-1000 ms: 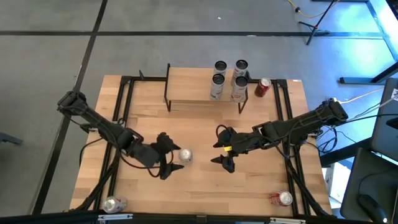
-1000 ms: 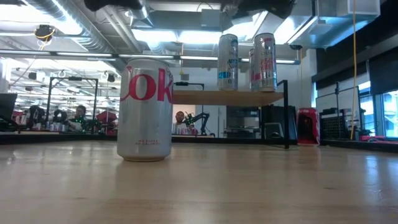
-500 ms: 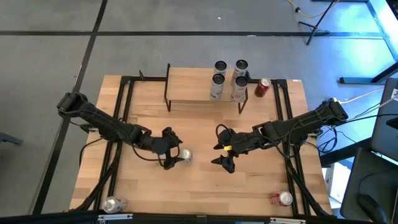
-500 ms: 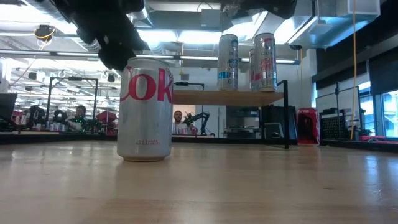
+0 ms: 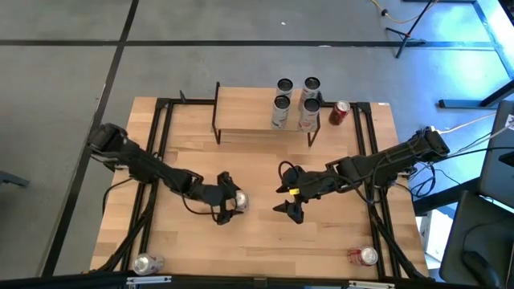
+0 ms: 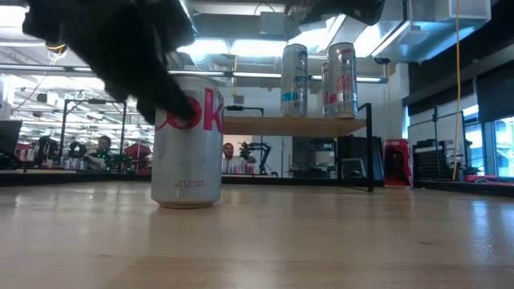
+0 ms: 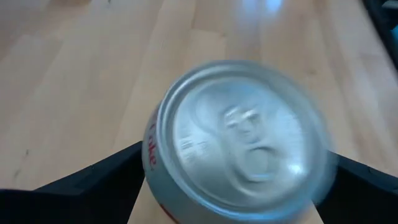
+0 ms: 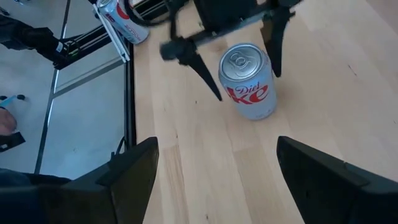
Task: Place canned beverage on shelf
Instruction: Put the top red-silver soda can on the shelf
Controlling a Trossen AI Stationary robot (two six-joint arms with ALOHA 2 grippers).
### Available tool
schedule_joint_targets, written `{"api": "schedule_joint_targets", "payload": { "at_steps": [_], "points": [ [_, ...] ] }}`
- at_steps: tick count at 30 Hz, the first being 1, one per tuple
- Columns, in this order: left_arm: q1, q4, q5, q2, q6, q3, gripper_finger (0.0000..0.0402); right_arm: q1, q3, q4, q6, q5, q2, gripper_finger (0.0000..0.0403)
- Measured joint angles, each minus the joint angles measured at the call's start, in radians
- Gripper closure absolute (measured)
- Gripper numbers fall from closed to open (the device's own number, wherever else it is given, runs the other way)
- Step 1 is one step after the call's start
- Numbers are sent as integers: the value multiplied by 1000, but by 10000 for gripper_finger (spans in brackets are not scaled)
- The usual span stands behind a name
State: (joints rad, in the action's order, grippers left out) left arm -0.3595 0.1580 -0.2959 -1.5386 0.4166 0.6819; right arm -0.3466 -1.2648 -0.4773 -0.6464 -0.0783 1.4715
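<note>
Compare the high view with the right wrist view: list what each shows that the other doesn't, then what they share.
Only the high view shows the shelf carrying four upright cans, a red can standing beside it, the right gripper from outside, and another red can at the table's near edge.

Only the right wrist view shows the Diet Coke lettering on the can's side.

Both show the silver can standing on the table, the left gripper with open jaws either side of it, and a silver can standing at the table's corner.
</note>
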Motion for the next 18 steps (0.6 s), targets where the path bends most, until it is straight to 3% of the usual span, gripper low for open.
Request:
{"api": "schedule_joint_targets", "payload": {
  "at_steps": [5,11,18],
  "points": [
    [5,15,-16,-34,64,1,48,0,0,-18,21,13,0,91],
    [33,14,-19,-3,72,16,133,0,0,-72,83,46,-49,91],
    [114,-80,160,23,19,176,140,8,0,-212,148,-63,-226,91]
  ]
}}
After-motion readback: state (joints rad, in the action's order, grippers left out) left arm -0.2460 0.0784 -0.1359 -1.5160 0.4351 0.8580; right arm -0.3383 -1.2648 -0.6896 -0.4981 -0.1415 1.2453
